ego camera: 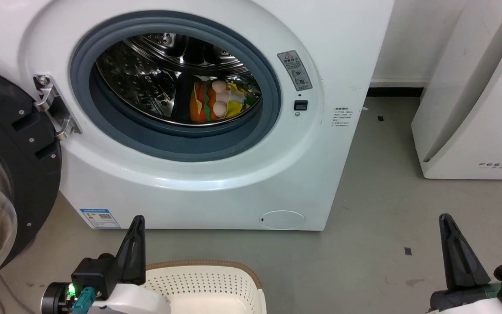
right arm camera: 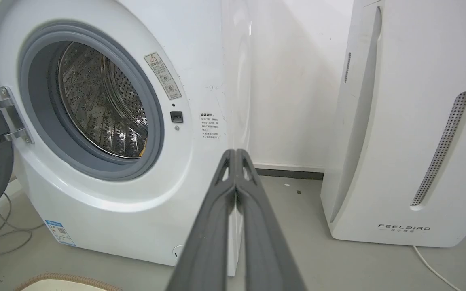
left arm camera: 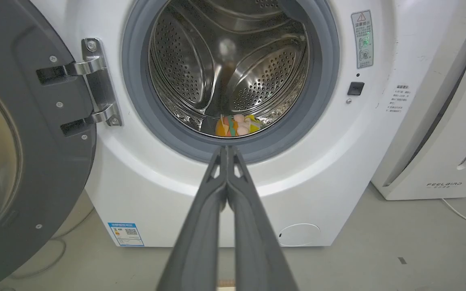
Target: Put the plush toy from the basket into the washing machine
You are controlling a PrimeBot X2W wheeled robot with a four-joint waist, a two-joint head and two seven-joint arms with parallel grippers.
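Washing machine (ego camera: 198, 187) stands on the grey floor against the back wall, front toward the robot, porthole uncovered. White FEELBIRD appliance (ego camera: 473, 109) stands on the floor to its right, apart from it and no part of the job. Black-rimmed glass door (ego camera: 11, 174) is swung wide on its left-side hinge, well off the opening. Steel drum (left arm camera: 233, 68) shows bright and perforated behind the grey gasket. Basket (ego camera: 251, 272) sits on the floor at the head view's bottom edge, in front of the machine and nearer the robot's left arm; only its far end shows, and that part looks bare, with no toy on the perforated wall or floor. Left gripper (left arm camera: 227, 150) is pulled back outside the machine, over the basket's left end, its two fingers pressed together along their length with nothing between them. Right gripper (right arm camera: 236, 152) hangs low at the right, over open floor, fingers likewise closed tip to tip and empty. Plush toy (ego camera: 216, 102) lies at the bottom of the drum, right of the opening's centre, just behind the gasket's lower lip, layers on edge and the pale round bits facing out. Judgement: the transfer looks done, with the toy inside and neither claw touching it. The door stands open, but the task does not ask for it closed.
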